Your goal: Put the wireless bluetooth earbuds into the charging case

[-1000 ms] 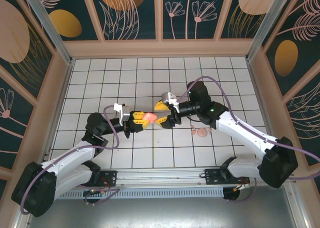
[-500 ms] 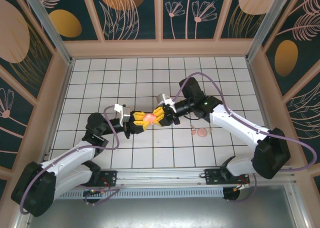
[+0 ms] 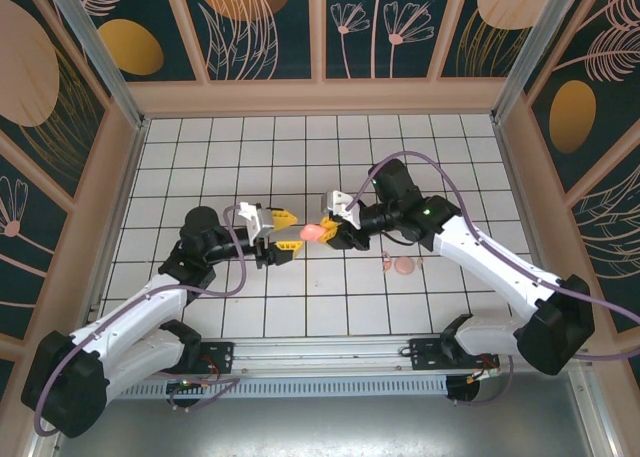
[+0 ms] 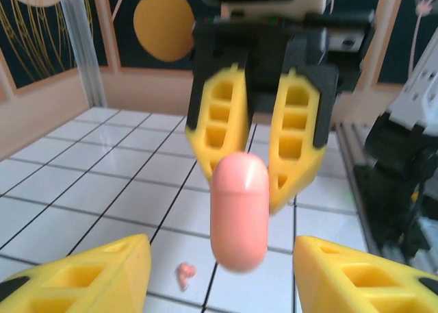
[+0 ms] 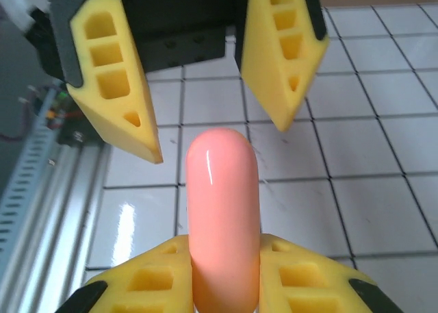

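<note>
Coral case (image 5: 222, 217), lid closed, clamped in right gripper (image 3: 322, 229); left gripper (image 3: 295, 232) spread apart, empty; earbud (image 4: 184, 275) on tile (image 4: 96, 210).

Lab test cell, perhaps: tiled floor (image 3: 200, 147)

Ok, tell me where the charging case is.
The charging case sits mid-table in the top view, clamped in the right pincer above the tiles, the open left pincer just left of it.

Surface: white tiled tabletop (image 3: 250, 137), dark grid lines | Walls: dark blue panels (image 3: 260, 27), orange discs, pale leaf drawings | Frame: light wooden border (image 3: 320, 97) | Near edge: metal rail (image 3: 330, 352)
</note>
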### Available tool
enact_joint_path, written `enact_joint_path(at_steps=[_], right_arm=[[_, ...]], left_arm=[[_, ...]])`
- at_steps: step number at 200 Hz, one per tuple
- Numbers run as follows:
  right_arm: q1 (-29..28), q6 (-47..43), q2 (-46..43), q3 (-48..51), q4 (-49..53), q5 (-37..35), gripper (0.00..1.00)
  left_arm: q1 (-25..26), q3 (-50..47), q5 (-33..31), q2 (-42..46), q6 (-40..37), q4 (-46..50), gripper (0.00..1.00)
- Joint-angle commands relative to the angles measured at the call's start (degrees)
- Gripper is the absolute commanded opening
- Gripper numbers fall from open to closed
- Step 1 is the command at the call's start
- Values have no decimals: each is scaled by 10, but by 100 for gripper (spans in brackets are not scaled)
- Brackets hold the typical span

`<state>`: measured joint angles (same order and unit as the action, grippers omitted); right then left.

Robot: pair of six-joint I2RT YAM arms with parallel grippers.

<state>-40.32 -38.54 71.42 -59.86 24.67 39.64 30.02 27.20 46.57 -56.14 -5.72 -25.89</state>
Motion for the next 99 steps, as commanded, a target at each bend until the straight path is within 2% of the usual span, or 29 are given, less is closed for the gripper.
enact_joint_path(at_steps=[1, 29, 99], right_arm=[[-15, -43, -16, -13, 49, -105, 20], [-36, -59, -1, -34, 77, -140, 20], [-53, -69, 52, -70, 88, -117, 21]], left_arm=[[3, 30, 1, -26, -80, 90, 57], [3, 45, 6, -54, -95, 119, 57], [2, 46, 49, -66, -92, 115, 56]])
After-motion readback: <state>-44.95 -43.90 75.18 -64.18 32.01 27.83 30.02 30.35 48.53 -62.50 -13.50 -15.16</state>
